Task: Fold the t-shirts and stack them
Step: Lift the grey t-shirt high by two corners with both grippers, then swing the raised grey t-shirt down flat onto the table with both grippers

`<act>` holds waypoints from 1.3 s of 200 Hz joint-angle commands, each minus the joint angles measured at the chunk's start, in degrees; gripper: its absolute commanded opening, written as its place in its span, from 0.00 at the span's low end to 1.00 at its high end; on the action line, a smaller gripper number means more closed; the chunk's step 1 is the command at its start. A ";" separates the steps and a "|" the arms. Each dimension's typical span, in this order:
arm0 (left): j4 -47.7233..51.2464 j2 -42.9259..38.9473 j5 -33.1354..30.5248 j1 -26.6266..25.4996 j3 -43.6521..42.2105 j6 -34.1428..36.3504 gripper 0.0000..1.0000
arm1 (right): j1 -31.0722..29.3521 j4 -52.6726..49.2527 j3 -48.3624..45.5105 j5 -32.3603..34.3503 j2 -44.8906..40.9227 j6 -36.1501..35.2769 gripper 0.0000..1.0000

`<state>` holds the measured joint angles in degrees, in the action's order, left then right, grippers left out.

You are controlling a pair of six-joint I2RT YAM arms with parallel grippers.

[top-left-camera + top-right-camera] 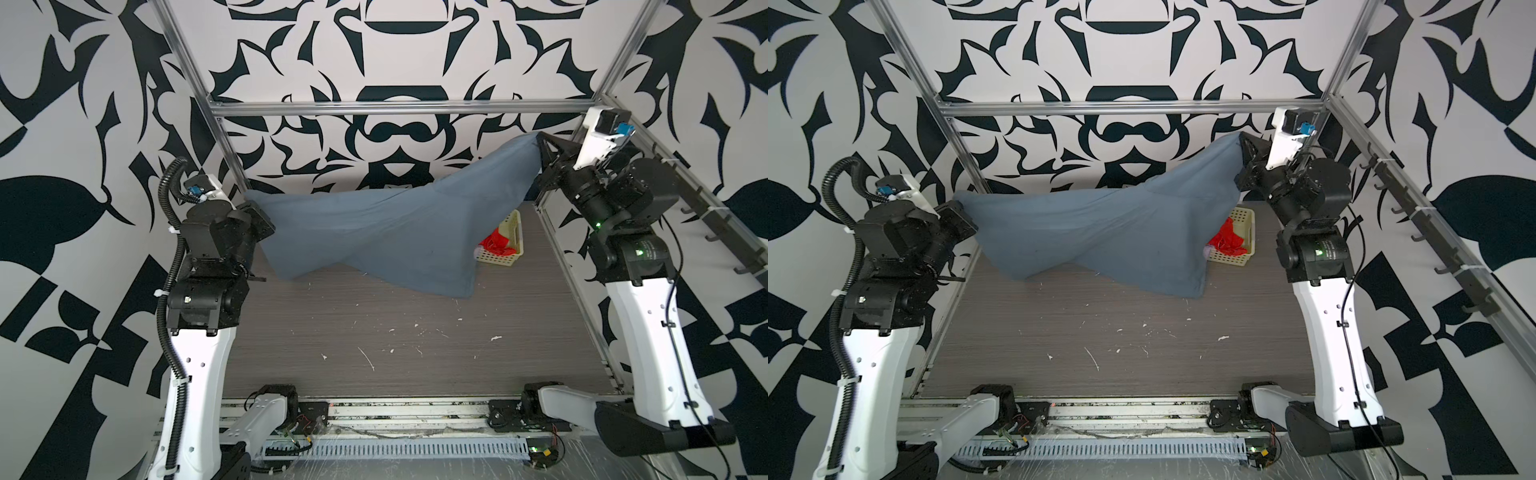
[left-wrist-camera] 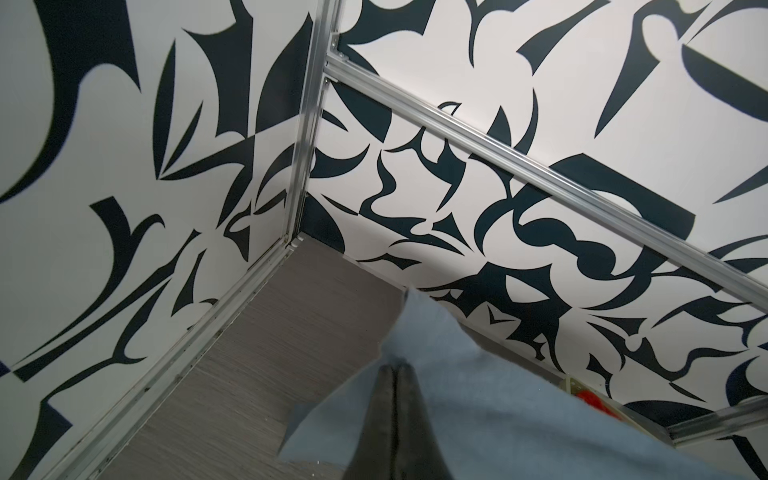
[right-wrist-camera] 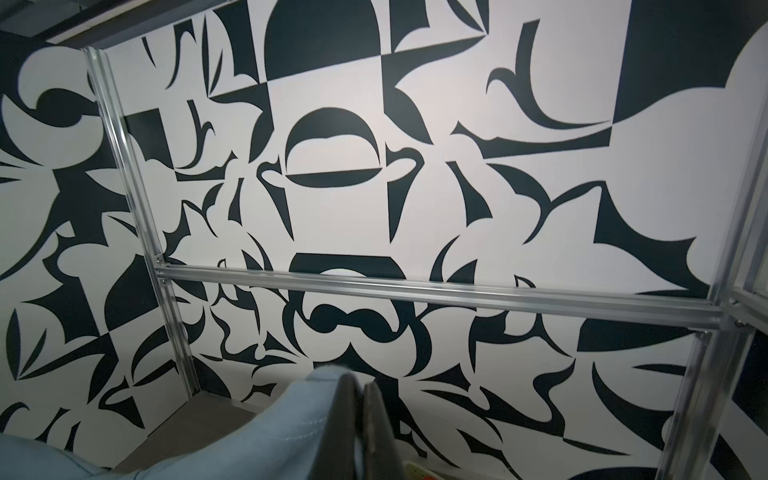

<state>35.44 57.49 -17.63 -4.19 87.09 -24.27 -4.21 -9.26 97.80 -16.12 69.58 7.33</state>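
Observation:
The slate blue-grey t-shirt (image 1: pixel 374 232) (image 1: pixel 1100 232) hangs stretched in the air between both grippers, and its lower folds droop to the table. My left gripper (image 1: pixel 249 205) (image 1: pixel 960 204) is shut on its left corner, high above the table near the left wall. My right gripper (image 1: pixel 539 138) (image 1: pixel 1241 138) is shut on the other end, raised higher at the back right. In the left wrist view the left gripper (image 2: pixel 395 368) pinches cloth (image 2: pixel 498 407). In the right wrist view the right gripper (image 3: pixel 359 380) holds cloth (image 3: pixel 270 424). The red t-shirt (image 1: pixel 496 243) (image 1: pixel 1225 240) lies in the basket, with a pale lilac bit (image 1: pixel 1207 250) beside it.
The cream perforated basket (image 1: pixel 516 226) (image 1: pixel 1246 220) stands upright at the back right of the wood-grain table (image 1: pixel 395 332), partly behind the hanging shirt. Aluminium frame posts and a crossbar (image 1: pixel 395 109) run along the back and sides. A hook rail (image 1: pixel 706 216) lines the right side.

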 commanded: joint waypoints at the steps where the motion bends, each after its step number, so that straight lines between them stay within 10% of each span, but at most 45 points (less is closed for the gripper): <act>1: -0.59 -1.27 -2.32 0.31 3.37 2.58 0.00 | 0.01 4.18 4.76 -0.72 -1.27 -1.16 0.00; 111: -4.30 -2.36 -2.72 0.32 16.13 6.74 0.00 | 0.00 13.07 22.99 -6.67 4.95 5.32 0.00; 157: -7.96 1.63 -5.67 0.30 12.53 8.11 0.00 | -1.83 17.42 29.08 -9.42 16.16 14.42 0.00; 208: -14.97 9.42 -12.22 1.02 12.63 13.71 0.00 | -13.95 10.93 46.14 -8.52 32.57 7.82 0.00; 260: -15.97 22.71 -0.98 11.79 19.24 6.88 0.00 | -18.87 10.92 68.63 -1.13 51.99 4.69 0.00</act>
<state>22.92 75.64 -24.69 1.80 100.79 -13.19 -22.96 -4.36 160.24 -23.03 120.57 14.37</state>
